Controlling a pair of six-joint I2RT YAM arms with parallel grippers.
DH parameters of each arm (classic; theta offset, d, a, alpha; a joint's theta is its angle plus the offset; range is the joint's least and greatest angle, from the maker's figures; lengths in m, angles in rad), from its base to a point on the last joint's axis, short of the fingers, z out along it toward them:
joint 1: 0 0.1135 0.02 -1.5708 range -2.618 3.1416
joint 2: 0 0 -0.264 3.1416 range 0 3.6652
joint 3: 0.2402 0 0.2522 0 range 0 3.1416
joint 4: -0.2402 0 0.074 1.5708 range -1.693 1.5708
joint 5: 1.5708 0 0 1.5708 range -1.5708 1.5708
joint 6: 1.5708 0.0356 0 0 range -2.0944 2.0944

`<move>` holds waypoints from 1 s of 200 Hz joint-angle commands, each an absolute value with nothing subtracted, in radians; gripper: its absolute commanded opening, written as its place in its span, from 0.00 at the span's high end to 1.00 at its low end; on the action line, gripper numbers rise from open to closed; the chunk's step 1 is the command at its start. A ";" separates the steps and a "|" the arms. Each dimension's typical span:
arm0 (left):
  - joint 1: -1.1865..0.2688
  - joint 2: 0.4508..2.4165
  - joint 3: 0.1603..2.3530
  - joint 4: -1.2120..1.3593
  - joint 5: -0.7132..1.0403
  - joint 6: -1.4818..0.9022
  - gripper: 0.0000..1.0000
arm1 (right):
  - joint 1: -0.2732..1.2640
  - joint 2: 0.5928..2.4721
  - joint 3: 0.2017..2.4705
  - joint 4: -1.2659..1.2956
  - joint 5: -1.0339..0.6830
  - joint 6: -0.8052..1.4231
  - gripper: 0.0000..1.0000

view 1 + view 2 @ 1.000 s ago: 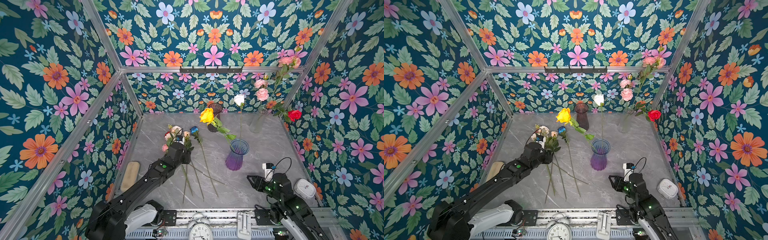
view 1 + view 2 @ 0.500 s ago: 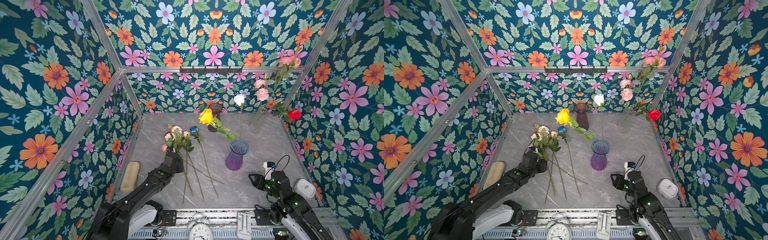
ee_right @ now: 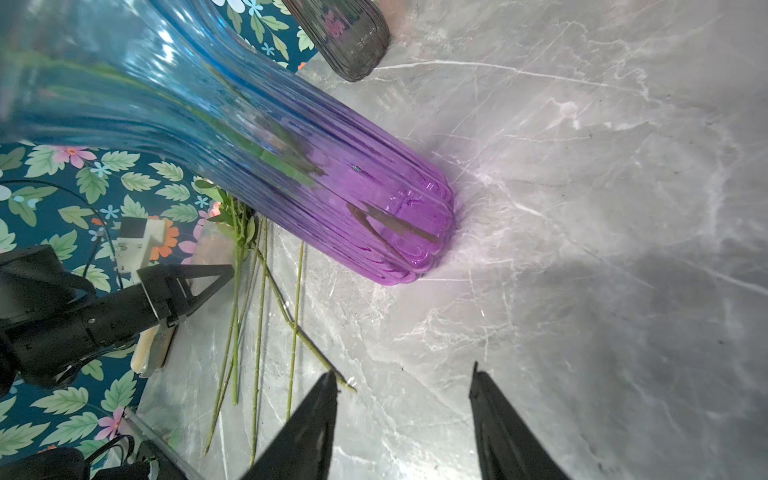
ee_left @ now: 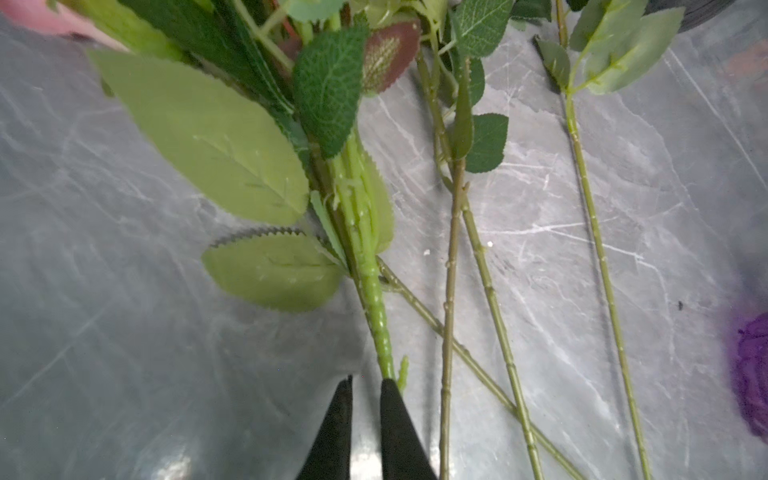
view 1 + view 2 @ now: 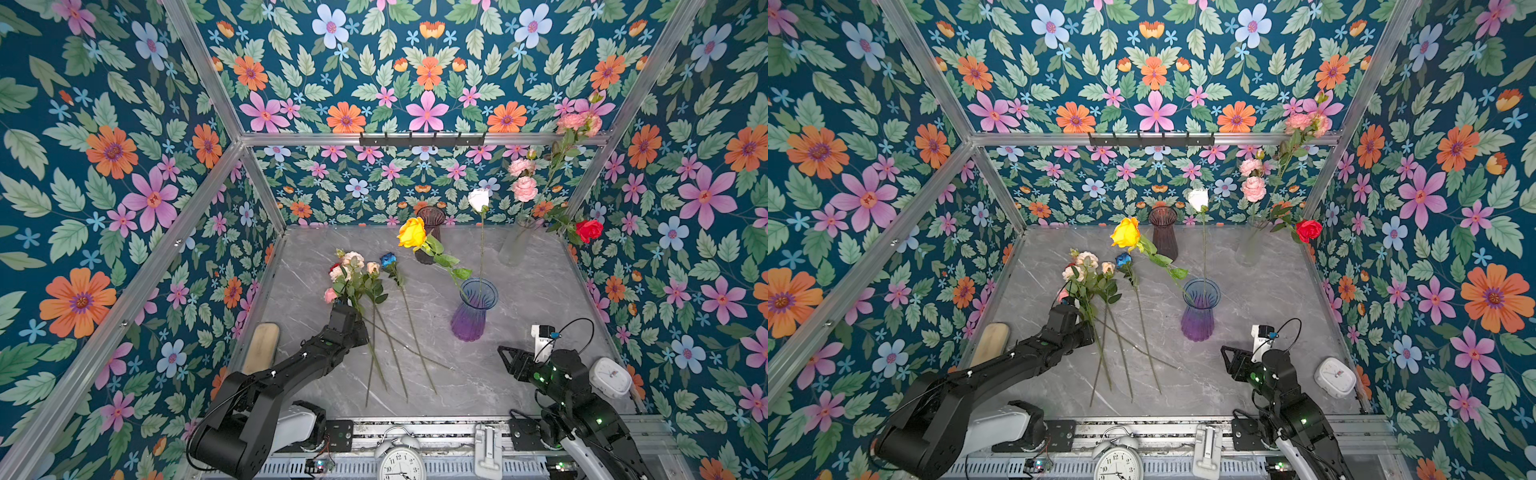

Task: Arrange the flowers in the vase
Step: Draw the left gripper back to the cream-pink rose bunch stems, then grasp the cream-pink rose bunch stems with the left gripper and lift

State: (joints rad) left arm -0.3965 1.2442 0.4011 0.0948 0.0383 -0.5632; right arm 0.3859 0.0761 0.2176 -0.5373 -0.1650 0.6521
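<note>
Flowers (image 5: 361, 286) with green stems are laid on grey marbled surface (image 5: 519, 299) beside blue-purple glass vase (image 5: 471, 311). Left jaws are nearly pressed together at one stem (image 4: 374, 299), grip not discernible; right jaws are spread.

Your left claw (image 4: 368, 378) has come down to the stems below the pink and peach blooms (image 5: 351, 266). A second ago it was held well above them; now the heads lie clear beyond its tips, with only leaves and stems just ahead of it. Most of that descent came in the first half second. Its jaws have since drawn in from a wide gap to a narrow slit. A pale green stem (image 4: 368, 270) runs up to one fingertip; pinched or not, you can't tell. Your right claw (image 3: 402, 369) has barely moved.
</note>
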 commanded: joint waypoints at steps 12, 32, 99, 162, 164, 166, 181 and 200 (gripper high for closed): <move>-0.382 1.249 0.413 0.168 0.106 -0.582 0.82 | 0.387 0.072 0.216 -0.545 -0.167 0.656 0.46; -0.375 1.220 0.417 0.167 0.122 -0.592 0.82 | 0.387 0.072 0.217 -0.544 -0.167 0.655 0.46; -0.358 1.273 0.445 0.173 0.162 -0.595 0.73 | 0.386 0.073 0.216 -0.544 -0.163 0.658 0.46; -0.356 1.281 0.446 0.161 0.168 -0.594 0.69 | 0.386 0.076 0.215 -0.543 -0.161 0.659 0.46; -0.355 1.281 0.445 0.161 0.169 -0.594 0.69 | 0.387 0.076 0.216 -0.543 -0.161 0.658 0.46; -0.355 1.283 0.446 0.161 0.170 -0.594 0.69 | 0.386 0.076 0.216 -0.543 -0.161 0.659 0.46; -0.353 1.286 0.445 0.161 0.172 -0.589 0.69 | 0.387 0.075 0.216 -0.544 -0.162 0.659 0.46; -0.350 1.286 0.446 0.159 0.173 -0.587 0.69 | 0.386 0.076 0.216 -0.545 -0.161 0.661 0.46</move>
